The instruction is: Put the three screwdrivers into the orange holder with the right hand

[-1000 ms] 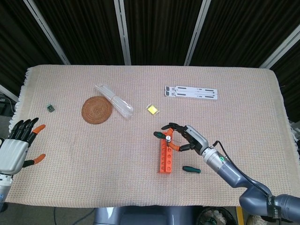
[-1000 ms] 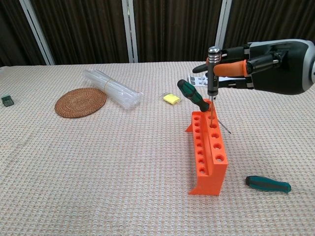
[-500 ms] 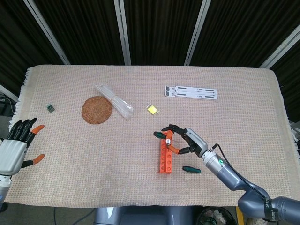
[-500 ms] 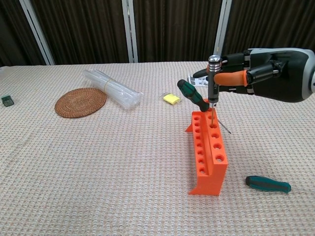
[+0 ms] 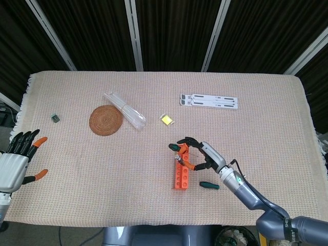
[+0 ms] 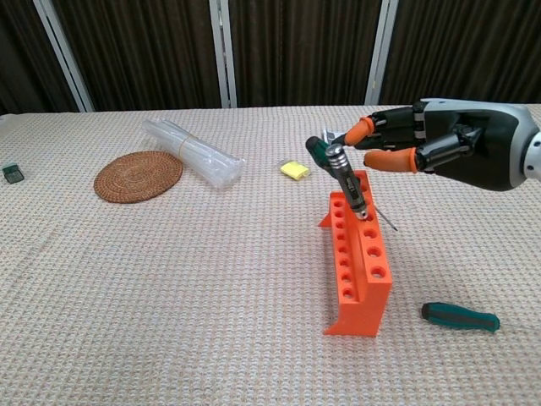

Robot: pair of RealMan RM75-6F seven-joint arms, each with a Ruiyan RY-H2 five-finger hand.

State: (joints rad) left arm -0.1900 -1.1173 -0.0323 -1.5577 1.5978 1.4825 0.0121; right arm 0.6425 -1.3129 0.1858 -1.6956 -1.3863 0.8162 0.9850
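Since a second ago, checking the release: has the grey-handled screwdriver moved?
Yes. The grey-handled screwdriver has dropped into the orange holder and tilted left; the right hand no longer grips it.

Bright even overhead light, soft faint shadows, sharp focus, dark backdrop, no glare.

No legible text, labels, brands, numbers or signs on anything in either view.

The right hand (image 6: 439, 152) hovers with fingers spread, holding nothing. The left hand (image 5: 15, 161) hovers at the table's edge, fingers apart.
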